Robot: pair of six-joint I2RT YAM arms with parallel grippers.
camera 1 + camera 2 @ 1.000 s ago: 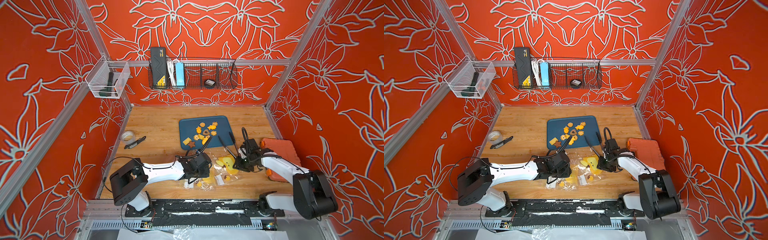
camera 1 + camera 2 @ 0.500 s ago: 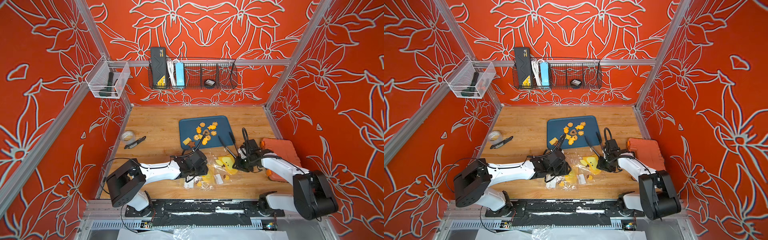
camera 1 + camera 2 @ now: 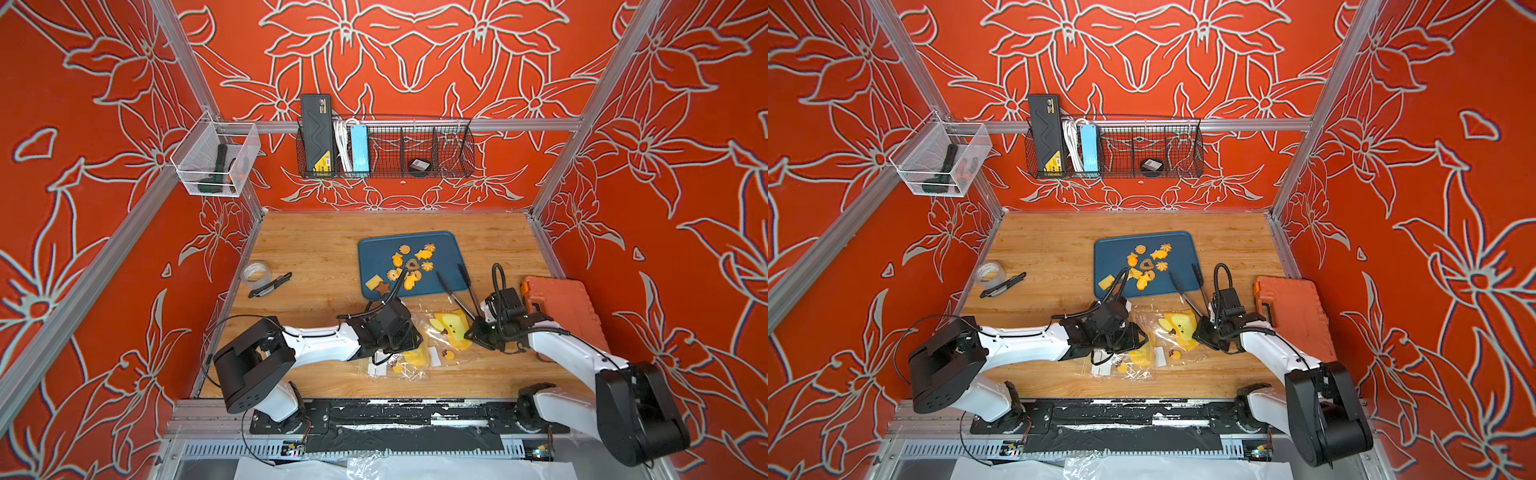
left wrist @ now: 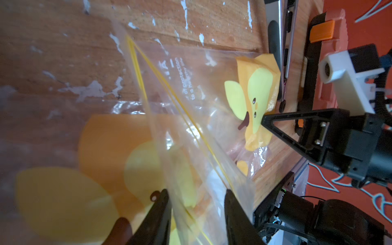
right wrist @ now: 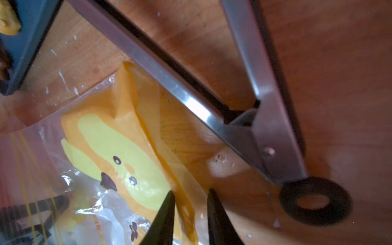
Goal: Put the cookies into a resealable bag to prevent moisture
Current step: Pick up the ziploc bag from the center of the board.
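Note:
Several small yellow-orange and brown cookies (image 3: 409, 266) (image 3: 1148, 266) lie on the blue tray (image 3: 374, 249). In front of it lie clear resealable bags with yellow cartoon prints (image 3: 451, 328) (image 3: 1179, 328). My left gripper (image 3: 409, 337) (image 4: 197, 212) hangs low over them, jaws apart, with a bag's zip edge (image 4: 180, 106) running loosely between the fingers. My right gripper (image 3: 473, 334) (image 5: 191, 212) sits at the printed bag's right edge. Its jaws are narrowly apart, and the bag's orange fold (image 5: 184, 203) stands between them.
Metal tongs (image 3: 457, 286) (image 5: 169, 74) lie between the tray and the right gripper. An orange case (image 3: 565, 307) lies at the right wall. A tape roll (image 3: 254, 272) and a black pen (image 3: 270, 284) are at the left. A wire basket (image 3: 386, 149) hangs on the back wall.
The left wrist has shifted slightly to the left over the bags. The right arm stays at the printed bag's right edge.

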